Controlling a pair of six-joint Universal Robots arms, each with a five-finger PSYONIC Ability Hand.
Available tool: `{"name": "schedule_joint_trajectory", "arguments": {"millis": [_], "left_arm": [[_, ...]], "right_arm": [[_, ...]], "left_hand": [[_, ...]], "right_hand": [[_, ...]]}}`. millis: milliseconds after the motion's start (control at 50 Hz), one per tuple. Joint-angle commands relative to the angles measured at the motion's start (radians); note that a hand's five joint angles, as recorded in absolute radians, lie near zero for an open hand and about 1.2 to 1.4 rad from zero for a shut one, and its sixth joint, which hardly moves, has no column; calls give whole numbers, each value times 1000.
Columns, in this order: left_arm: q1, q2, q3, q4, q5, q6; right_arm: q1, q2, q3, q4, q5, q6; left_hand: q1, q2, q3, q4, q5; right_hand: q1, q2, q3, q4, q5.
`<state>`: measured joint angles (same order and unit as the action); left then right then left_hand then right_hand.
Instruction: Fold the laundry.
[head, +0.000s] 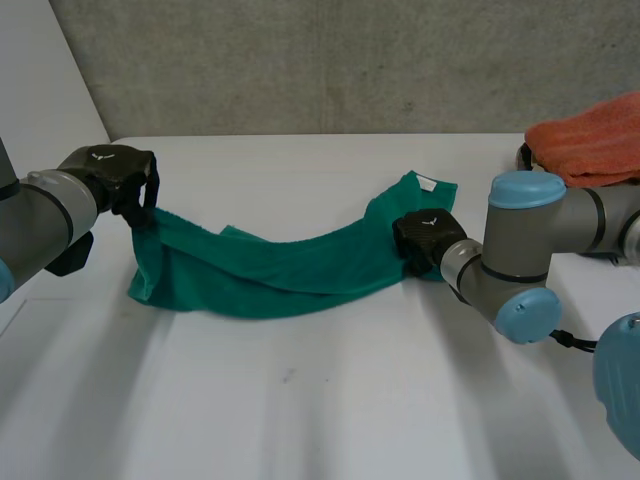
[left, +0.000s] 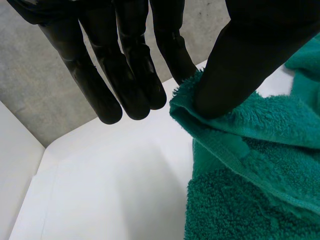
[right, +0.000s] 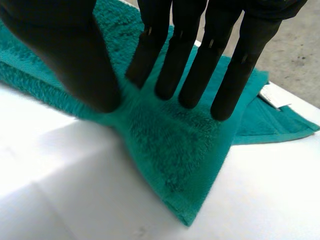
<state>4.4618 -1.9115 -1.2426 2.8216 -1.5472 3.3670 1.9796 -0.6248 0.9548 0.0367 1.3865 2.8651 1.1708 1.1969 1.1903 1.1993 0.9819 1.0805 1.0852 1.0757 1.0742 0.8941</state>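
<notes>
Green towel (head: 290, 272) sags between left hand (head: 115, 172) and right hand (head: 425, 238), fingers (right: 192, 60) pinching its ends.

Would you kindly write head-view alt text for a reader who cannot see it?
A green towel stretches across a white table, the left robot hand pinching one end and the right robot hand the other. An orange cloth lies far right.

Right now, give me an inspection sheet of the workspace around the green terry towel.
surface: white table, one small dark speck near the front.
job's things: green terry towel, stretched between both hands, sagging in the middle.
clutter: orange terry cloth heaped at the far right edge.
hands: left hand pinches one raised end; right hand appears to pinch the other end.
cables: short black cable by the right arm's lower blue joint.
surroundings: grey concrete wall behind the table.
</notes>
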Motion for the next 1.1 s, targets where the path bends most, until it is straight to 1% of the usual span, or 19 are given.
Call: {"name": "schedule_joint_trajectory", "arguments": {"millis": [20,80,140,200,220,260,320,340,400,500,560,640,660,720,740,820,880,960,1100], "left_arm": [[10,-11,-3,-2,-5,2],[17,-18,-12,-2,-4,5],[31,-24,-18,-1,-1,6],[39,-44,-15,-5,9,17],[40,-50,-14,-7,10,21],[42,-64,-12,-10,18,35],[42,-99,-3,-16,38,70],[37,-122,5,-19,48,89],[31,-178,46,-21,45,143],[28,-267,197,-17,3,250],[25,-294,293,-10,-20,273],[25,-322,472,65,-31,269],[28,-323,542,137,-34,261],[33,-310,627,255,-28,230],[33,-293,659,325,-27,194],[25,-235,674,447,5,62],[13,-190,629,481,35,-15],[13,-147,518,475,12,-54],[31,-121,284,473,-51,-3]], "right_arm": [[-13,-24,-24,-34,60,32],[-24,-102,35,-63,56,43],[-42,-221,56,-87,25,-1],[-59,-276,70,-49,-6,-58],[-71,-294,78,6,-26,-107],[-79,-311,78,73,-41,-170],[-85,-319,67,236,-46,-323],[-87,-316,58,314,-38,-401],[-87,-296,38,412,-3,-501],[-76,-242,-39,450,45,-530],[-64,-201,-131,404,45,-500],[-41,-133,-321,229,48,-353],[-36,-116,-388,116,52,-283],[-31,-102,-467,-81,66,-190],[-31,-104,-496,-218,86,-138],[-27,-130,-501,-497,130,-66],[-10,-157,-467,-549,126,-55],[1,-182,-403,-531,112,-53],[-22,-236,-199,-509,97,-55]], "left_hand": [[225,199,206,197,240],[225,199,206,197,240],[225,199,206,197,240],[225,199,206,197,240],[225,199,206,197,240],[225,199,206,197,240],[225,199,206,197,240],[225,199,206,197,240],[225,199,206,197,240],[225,199,206,197,240],[225,199,206,197,240],[225,199,206,197,240],[225,199,206,197,240],[225,199,206,197,240],[225,199,206,197,240],[225,199,206,197,240],[225,199,206,197,240],[225,199,206,197,240],[225,199,206,197,240]], "right_hand": [[316,311,321,322,328],[316,311,321,322,328],[316,311,321,322,328],[316,311,321,322,328],[316,311,321,322,328],[316,311,321,322,328],[316,311,321,322,328],[316,311,321,322,328],[316,311,321,322,328],[316,311,321,322,328],[316,311,321,322,328],[316,311,321,322,328],[316,311,321,322,328],[316,311,321,322,328],[316,311,321,322,328],[316,311,321,322,328],[316,311,321,322,328],[316,311,321,322,328],[316,311,321,322,328]]}}
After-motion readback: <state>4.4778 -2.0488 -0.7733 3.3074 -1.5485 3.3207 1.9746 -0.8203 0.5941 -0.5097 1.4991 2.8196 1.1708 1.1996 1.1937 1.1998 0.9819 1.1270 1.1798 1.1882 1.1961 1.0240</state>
